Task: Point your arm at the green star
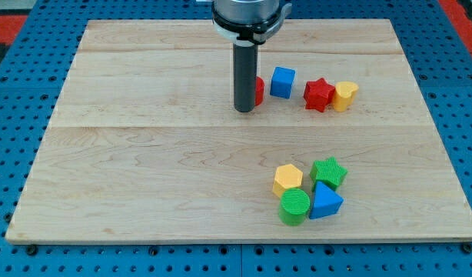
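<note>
On my wooden board (144, 169) I see a blue cube (282, 81), a red star (318, 95) touching a yellow heart (345, 95), plus a clustered yellow hexagon (287, 179), green cylinder (294, 206) and blue triangle (325, 201).

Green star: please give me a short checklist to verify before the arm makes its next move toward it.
1. Green star in view, unhidden: ok.
2. My tip visible on the board: ok.
3. My tip already at the star: not ok; it is far toward the view's top left.
4. Board bare between tip and star: ok.
5. Star standing free: not ok; yellow hexagon and blue triangle crowd it.
6. Red block behind the rod, touching: cannot tell.
</note>
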### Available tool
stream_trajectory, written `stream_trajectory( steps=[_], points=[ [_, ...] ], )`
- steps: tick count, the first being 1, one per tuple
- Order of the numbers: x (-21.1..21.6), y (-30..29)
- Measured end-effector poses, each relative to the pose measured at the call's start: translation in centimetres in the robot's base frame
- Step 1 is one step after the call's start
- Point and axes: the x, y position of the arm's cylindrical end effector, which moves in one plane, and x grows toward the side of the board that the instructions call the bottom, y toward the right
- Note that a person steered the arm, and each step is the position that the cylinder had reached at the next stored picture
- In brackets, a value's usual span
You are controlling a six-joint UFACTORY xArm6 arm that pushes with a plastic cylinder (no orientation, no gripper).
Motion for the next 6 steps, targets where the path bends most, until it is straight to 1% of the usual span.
stream_trajectory(
  steps=[2, 3, 4, 5, 6],
  points=[
    [0.2, -0.3],
    [2.1, -0.1],
    [3.4, 2.4],
    [5.7, 9.2],
    [12.0, 19.3]
  ],
)
